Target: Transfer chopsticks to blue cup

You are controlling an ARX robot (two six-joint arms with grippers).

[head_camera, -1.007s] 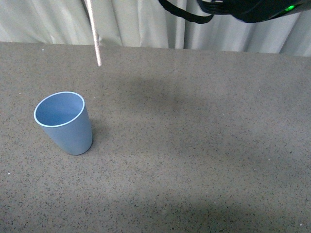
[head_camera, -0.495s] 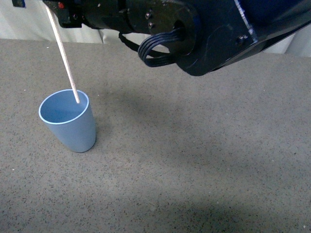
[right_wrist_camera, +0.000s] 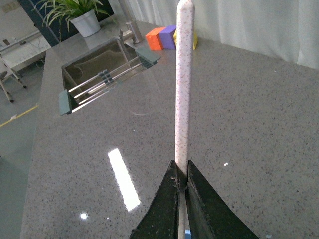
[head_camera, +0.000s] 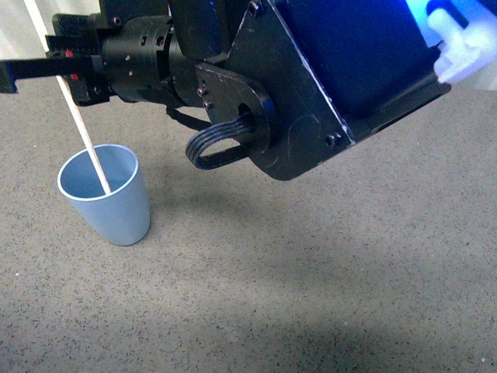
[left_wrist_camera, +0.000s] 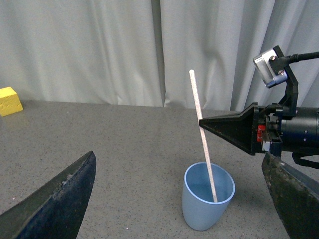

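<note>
The blue cup (head_camera: 103, 194) stands upright on the grey speckled counter at the left; it also shows in the left wrist view (left_wrist_camera: 207, 196). My right gripper (head_camera: 54, 70) is shut on the chopsticks (head_camera: 78, 120), a cream-white stick that leans with its lower end inside the cup. The stick shows in the left wrist view (left_wrist_camera: 202, 134) and in the right wrist view (right_wrist_camera: 182, 84), pinched between the black fingers (right_wrist_camera: 204, 204). My left gripper (left_wrist_camera: 184, 199) is open, its fingers wide apart, well above the height of the cup and apart from it.
A yellow block (left_wrist_camera: 10, 101) lies far off on the counter. A sink (right_wrist_camera: 102, 62) with a rack, orange, purple and yellow blocks (right_wrist_camera: 167, 37) and a potted plant (right_wrist_camera: 79, 15) show in the right wrist view. White curtains hang behind the counter.
My right arm has come down and forward with the stick. The stick's lower end has gone from above the counter beyond the cup to inside the cup.
</note>
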